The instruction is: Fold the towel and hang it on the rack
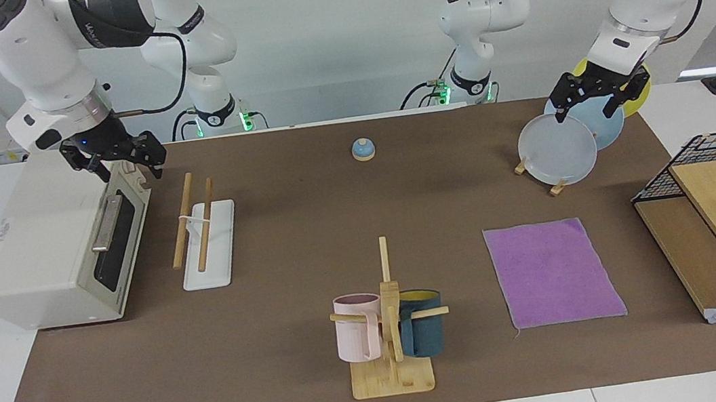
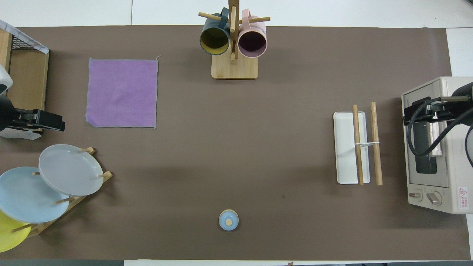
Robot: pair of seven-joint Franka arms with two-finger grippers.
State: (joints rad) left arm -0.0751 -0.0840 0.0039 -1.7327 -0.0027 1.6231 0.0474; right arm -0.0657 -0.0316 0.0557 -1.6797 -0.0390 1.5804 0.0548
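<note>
The purple towel (image 1: 551, 273) (image 2: 122, 92) lies flat and unfolded on the brown mat, toward the left arm's end and farther from the robots than the plate stand. The rack (image 1: 206, 232) (image 2: 360, 147), two wooden rails on a white base, stands toward the right arm's end beside the toaster oven; nothing hangs on it. My left gripper (image 1: 586, 111) (image 2: 44, 122) hovers open beside the plates, holding nothing. My right gripper (image 1: 131, 173) (image 2: 421, 112) hangs open and empty over the toaster oven's front edge.
A white toaster oven (image 1: 57, 251) (image 2: 436, 147) sits at the right arm's end. A bamboo mug stand (image 1: 391, 361) (image 2: 234, 66) carries two mugs. The plate stand's grey plate (image 1: 556, 149) (image 2: 70, 170), a blue bell (image 1: 363, 150) (image 2: 228, 220) and a wooden shelf with wire basket (image 1: 715, 218) also stand here.
</note>
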